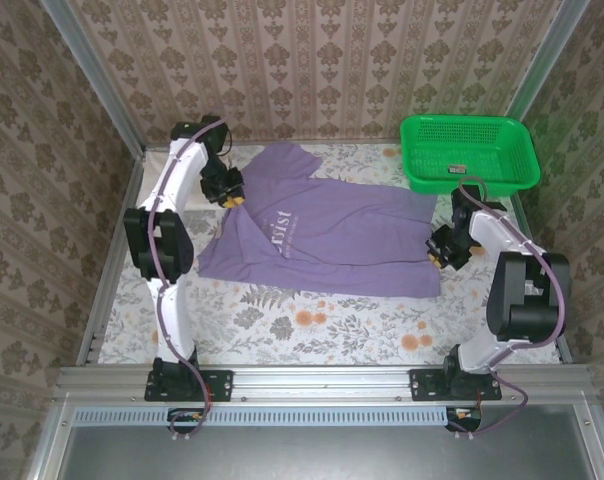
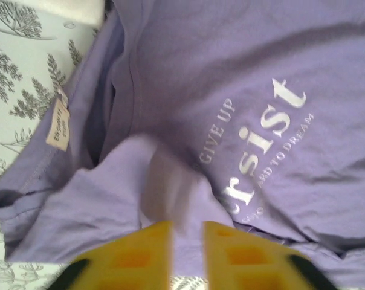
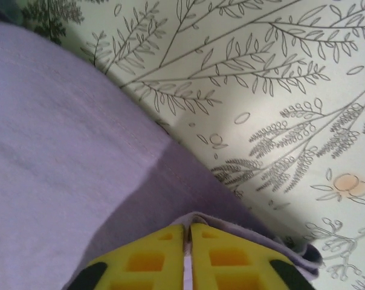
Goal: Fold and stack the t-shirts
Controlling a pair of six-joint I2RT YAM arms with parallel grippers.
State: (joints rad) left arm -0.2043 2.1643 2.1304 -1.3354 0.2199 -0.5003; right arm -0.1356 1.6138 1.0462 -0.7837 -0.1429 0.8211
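Left arm (image 1: 164, 225) reaches forward along the left side, elbow raised and wrist turned inward. The left hand (image 2: 187, 226) points down, its yellow fingers (image 2: 143, 244) a narrow gap apart. Right arm (image 1: 522, 285) is folded, elbow high. The right hand (image 3: 187, 228) points down, its fingers almost meeting on the hem of the purple t-shirt (image 3: 61, 151).

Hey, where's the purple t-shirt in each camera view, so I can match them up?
Top external: purple t-shirt spread across the middle.
Left wrist: the shirt covers most of the frame, white lettering right of centre.
Right wrist: the shirt covers the left side, hem running diagonally.
Shared landmark: floral tablecloth beside it.
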